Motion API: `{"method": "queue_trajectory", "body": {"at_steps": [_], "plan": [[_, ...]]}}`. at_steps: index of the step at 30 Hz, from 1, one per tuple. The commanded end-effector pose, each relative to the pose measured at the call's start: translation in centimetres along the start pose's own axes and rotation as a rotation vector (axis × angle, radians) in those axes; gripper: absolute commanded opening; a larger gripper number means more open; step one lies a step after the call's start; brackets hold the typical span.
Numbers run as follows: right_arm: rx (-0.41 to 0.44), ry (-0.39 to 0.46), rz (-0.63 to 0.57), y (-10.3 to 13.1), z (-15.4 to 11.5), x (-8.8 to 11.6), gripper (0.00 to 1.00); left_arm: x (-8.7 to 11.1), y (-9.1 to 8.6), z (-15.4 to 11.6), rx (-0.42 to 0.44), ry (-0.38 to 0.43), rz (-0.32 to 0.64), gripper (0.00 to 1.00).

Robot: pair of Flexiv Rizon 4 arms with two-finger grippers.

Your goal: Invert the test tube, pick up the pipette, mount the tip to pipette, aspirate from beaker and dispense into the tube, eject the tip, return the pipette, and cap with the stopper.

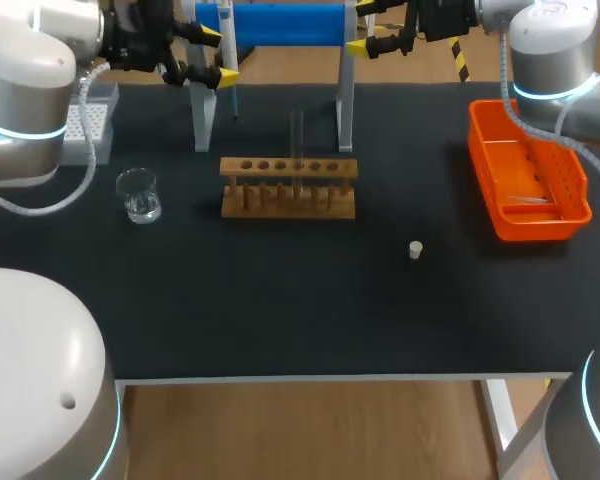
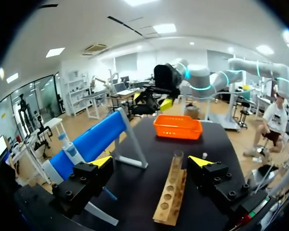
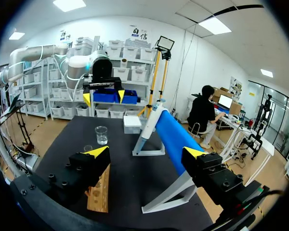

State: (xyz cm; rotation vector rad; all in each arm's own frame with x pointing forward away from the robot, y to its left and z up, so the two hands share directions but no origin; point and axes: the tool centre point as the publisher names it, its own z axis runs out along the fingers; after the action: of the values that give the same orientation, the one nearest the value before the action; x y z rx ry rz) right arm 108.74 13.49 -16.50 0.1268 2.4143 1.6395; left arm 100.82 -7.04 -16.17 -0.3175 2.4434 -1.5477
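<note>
A wooden rack point(image 1: 288, 187) stands mid-table with a glass test tube point(image 1: 297, 135) upright in it. The glass beaker point(image 1: 138, 195) sits to its left and the small white stopper point(image 1: 415, 250) lies to its right. The pipette point(image 1: 228, 50) hangs on the blue stand point(image 1: 280, 25) at the back. My left gripper point(image 1: 216, 54) hovers open by the stand's left end, high above the rack point(image 2: 171, 192) and tube point(image 2: 177, 156). My right gripper point(image 1: 360, 30) is open at the stand's right end, and the beaker point(image 3: 101, 134) lies far ahead of it.
An orange tray point(image 1: 525, 170) sits at the right edge. A white tip box point(image 1: 90, 120) stands at the back left, behind the beaker. The stand's legs point(image 1: 202, 120) rise just behind the rack.
</note>
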Motion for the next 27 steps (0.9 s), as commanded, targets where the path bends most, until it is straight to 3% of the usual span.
{"method": "queue_trajectory", "body": {"at_steps": [1, 27], "plan": [[0.003, 0.004, 0.000, 0.0, -0.1, -0.1, 1.00, 0.5, 0.7, 0.7, 0.041, 0.014, 0.022, 1.00], [0.003, 0.004, 0.000, 0.0, -0.1, -0.1, 1.00, 3.3, 1.4, 7.5, 0.036, 0.212, 0.080, 1.00]]}}
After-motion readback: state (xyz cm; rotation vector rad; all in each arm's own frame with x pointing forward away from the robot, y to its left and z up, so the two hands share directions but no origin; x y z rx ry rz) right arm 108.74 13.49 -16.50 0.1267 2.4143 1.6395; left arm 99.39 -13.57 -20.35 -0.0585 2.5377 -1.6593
